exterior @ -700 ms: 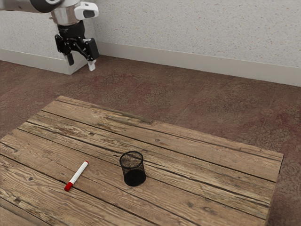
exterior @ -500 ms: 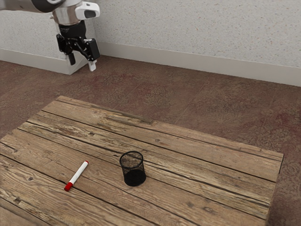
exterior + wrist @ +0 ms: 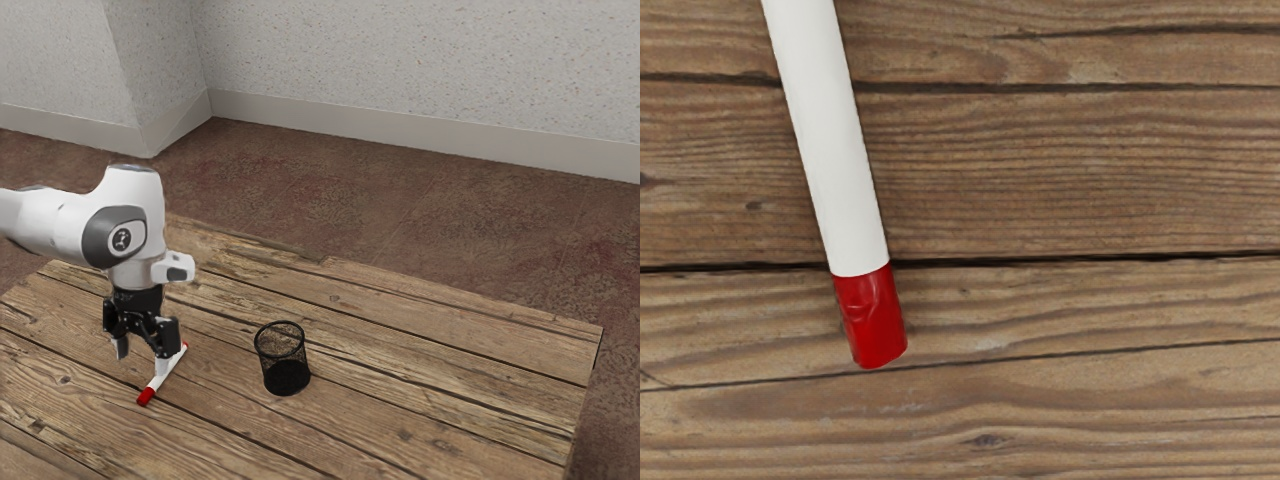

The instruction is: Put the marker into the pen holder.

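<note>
My gripper (image 3: 142,357) hangs low over the wooden table (image 3: 430,355), in the part toward the table's edge on the exterior view's left. Its two fingers stand spread apart, gripping nothing. My arm (image 3: 60,226) comes in from the exterior view's left, its hand pointing down.

The marker (image 3: 165,376) lies flat on the boards below my hand. In the exterior view, the finger toward that view's right overlaps the white barrel; I cannot tell whether it touches it. The other finger is to the exterior view's left of the marker. The marker lies aslant, its red cap (image 3: 872,318) pointing away from the table's far edge, its other end toward that edge. In the wrist view, the barrel crosses dark seams between the boards, and the cap end lies just past one of them.

The pen holder (image 3: 285,375), a black mesh cup, stands upright on the table, near the marker but apart from it. It is closer than the marker to the table's far corner at the exterior view's right. Beyond the far edge is the reddish-brown floor (image 3: 400,215), then a pale speckled wall (image 3: 420,60).
</note>
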`<state>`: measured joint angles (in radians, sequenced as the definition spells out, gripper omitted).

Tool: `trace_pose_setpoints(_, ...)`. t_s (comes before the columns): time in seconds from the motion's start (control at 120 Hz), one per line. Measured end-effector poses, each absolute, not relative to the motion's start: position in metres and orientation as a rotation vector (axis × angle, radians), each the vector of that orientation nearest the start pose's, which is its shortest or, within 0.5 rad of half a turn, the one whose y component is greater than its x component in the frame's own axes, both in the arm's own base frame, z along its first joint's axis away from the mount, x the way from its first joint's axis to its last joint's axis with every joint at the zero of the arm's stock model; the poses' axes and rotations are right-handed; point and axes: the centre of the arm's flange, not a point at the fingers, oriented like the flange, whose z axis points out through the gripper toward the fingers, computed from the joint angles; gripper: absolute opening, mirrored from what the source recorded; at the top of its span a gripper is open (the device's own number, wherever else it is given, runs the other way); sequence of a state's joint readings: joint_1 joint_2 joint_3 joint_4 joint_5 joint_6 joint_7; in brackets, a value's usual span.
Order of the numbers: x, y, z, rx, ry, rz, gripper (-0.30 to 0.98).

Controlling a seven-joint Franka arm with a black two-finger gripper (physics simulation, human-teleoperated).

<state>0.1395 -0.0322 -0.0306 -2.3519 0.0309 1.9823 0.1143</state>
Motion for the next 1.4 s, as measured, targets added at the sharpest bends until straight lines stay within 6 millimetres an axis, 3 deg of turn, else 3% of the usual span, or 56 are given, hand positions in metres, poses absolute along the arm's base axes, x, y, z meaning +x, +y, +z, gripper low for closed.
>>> trace_pose_setpoints(0.125, 0.433, 0.069, 0.287, -3.130, -0.033, 0.412, 0.69)
trace_pose_setpoints(0.383, 0.441, 0.081, 0.262, -3.140, -0.065, 0.230, 0.69)
trace_pose_setpoints(0.558, 0.439, 0.077, 0.249, -3.141, -0.048, 0.204, 0.68)
trace_pose_setpoints(0.725, 0.440, 0.063, 0.246, -3.146, -0.011, 0.183, 0.58)
trace_pose_setpoints(1.1, 0.439, 0.079, 0.246, -3.151, -0.073, 0.166, 0.22)
trace_pose_setpoints(1.4, 0.435, 0.082, 0.240, -3.155, -0.087, 0.223, 0.12)
